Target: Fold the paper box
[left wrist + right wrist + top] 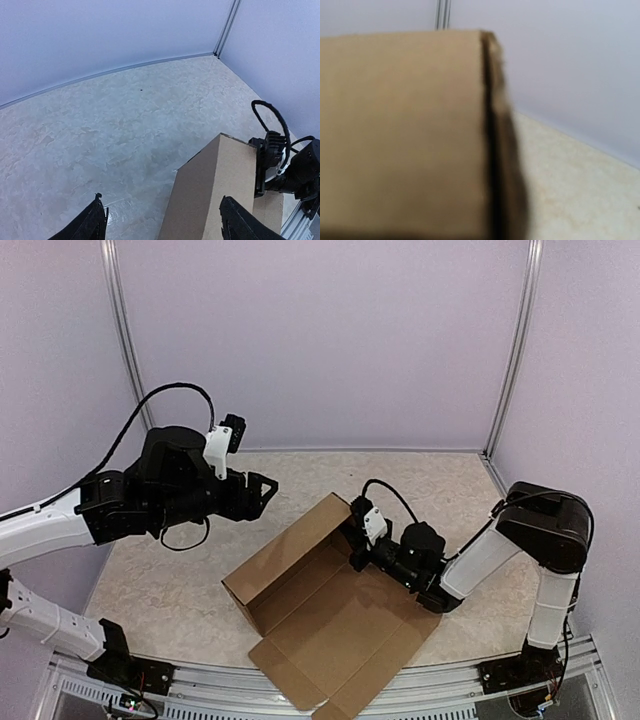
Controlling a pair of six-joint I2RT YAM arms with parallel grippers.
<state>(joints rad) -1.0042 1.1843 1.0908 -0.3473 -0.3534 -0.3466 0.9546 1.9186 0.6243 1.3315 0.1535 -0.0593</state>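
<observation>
The paper box [340, 625] is a plain brown cardboard sheet lying partly folded at the table's middle. Its long back wall stands up and a wide flap lies flat toward the front edge. My left gripper [268, 490] hovers open just left of and above the raised wall's far end, touching nothing. In the left wrist view its fingers [97, 220] spread wide over the table, with the paper box [220, 185] below to the right. My right gripper [357, 538] is shut at the wall's far right corner. The paper box [400, 130] fills the right wrist view and hides the fingers.
The speckled table [180, 580] is enclosed by pale lilac walls with metal posts [513, 350] at the back corners. A metal rail [230, 690] runs along the front edge. The right arm's black cable [395, 495] loops above its wrist.
</observation>
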